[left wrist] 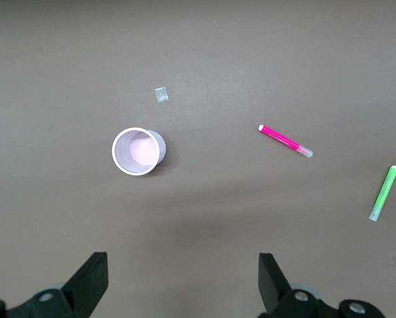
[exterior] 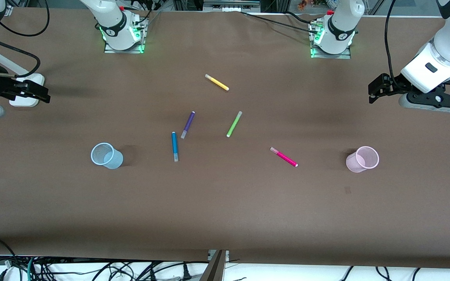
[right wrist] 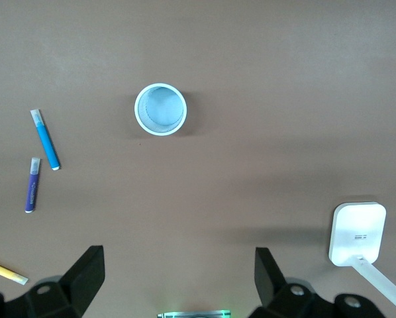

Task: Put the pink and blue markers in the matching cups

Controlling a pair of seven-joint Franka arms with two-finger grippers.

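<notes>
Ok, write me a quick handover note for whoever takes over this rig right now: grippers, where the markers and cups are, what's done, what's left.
Left gripper: open, holding nothing, waiting above the table at its own end.
Right gripper: open, holding nothing, waiting at its own end.
Pink marker: flat on the table, apart from the pink cup, which stands upright toward the left arm's end.
Blue marker: flat on the table, apart from the blue cup, upright toward the right arm's end.
Done: nothing; both cups hold no marker.
Left: each marker into its matching cup.

Evenly lit from overhead, sharp throughout; soft shadows across the brown table [exterior: 225,203], green glow at arm bases.
</notes>
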